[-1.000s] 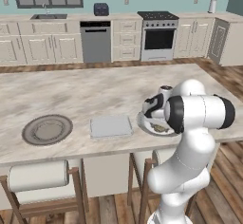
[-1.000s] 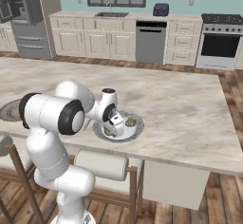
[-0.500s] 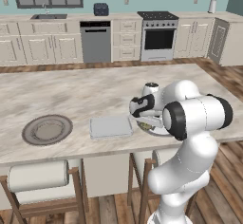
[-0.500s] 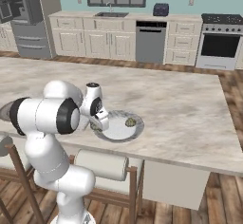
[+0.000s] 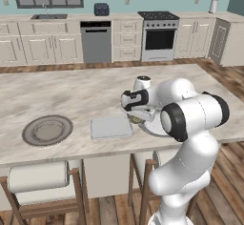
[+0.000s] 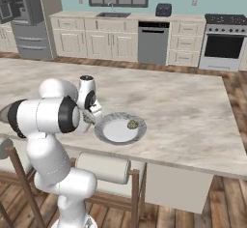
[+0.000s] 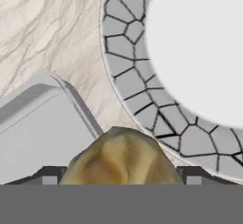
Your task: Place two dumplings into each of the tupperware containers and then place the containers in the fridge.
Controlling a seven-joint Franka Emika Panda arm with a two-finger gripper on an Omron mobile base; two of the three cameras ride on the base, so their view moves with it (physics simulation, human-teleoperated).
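Observation:
A tan crimped dumpling [image 7: 121, 157] sits between my gripper's [image 7: 121, 178] dark fingertips [image 7: 49, 176], so the gripper is shut on it. The gripper [image 5: 136, 116] hangs low over the island between the pale grey tupperware container [image 5: 110, 127] and the white plate with a mosaic rim [image 5: 150, 126]. In the hand view the container's corner [image 7: 42, 128] lies at lower left and the plate's rim [image 7: 128, 66] curves at upper right. Another dumpling [image 6: 132, 124] lies on the plate [image 6: 112, 134]. The fridge [image 6: 30, 29] stands at the far left wall.
A round brownish-grey plate [image 5: 47, 129] rests on the island left of the container. Stools with cushioned seats [image 5: 38, 176] stand along the island's near edge. The dishwasher [image 5: 96, 41] and oven [image 5: 159, 38] line the back wall.
My gripper has swung left from above the mosaic-rimmed plate toward the container's right edge, carrying the dumpling. The container and plates have stayed put.

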